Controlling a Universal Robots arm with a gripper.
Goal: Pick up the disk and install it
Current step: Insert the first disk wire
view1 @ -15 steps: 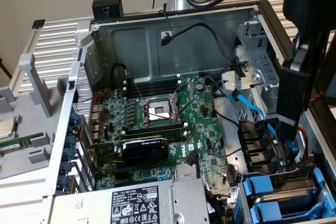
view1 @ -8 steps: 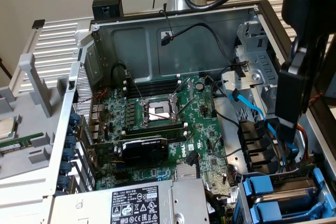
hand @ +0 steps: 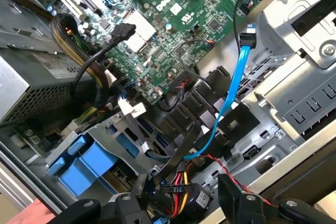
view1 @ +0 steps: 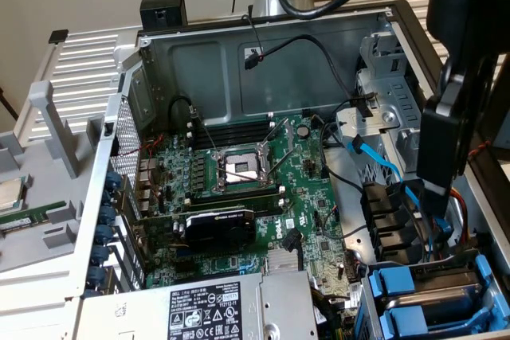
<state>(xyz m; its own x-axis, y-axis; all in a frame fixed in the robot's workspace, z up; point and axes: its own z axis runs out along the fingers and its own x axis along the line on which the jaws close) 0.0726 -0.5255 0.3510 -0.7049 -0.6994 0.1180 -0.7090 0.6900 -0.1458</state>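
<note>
My gripper (view1: 434, 197) hangs inside the open computer case at the exterior view's right, just above the black fan shroud (view1: 390, 212) and the drive bay (view1: 430, 300). In the wrist view the gripper (hand: 186, 203) is open with nothing held. Under its two black fingers (hand: 233, 195) lie a bundle of red, yellow and black wires (hand: 178, 192). Blue-railed drive carriers (hand: 86, 163) sit in the bay. I cannot tell which of them is the disk.
A blue data cable (hand: 233, 93) loops from the metal cage (view1: 382, 109) down past the shroud. The green motherboard (view1: 239, 189) fills the case floor, and the power supply (view1: 207, 308) sits at the front. Something pink (hand: 26, 216) shows at the case's outer edge.
</note>
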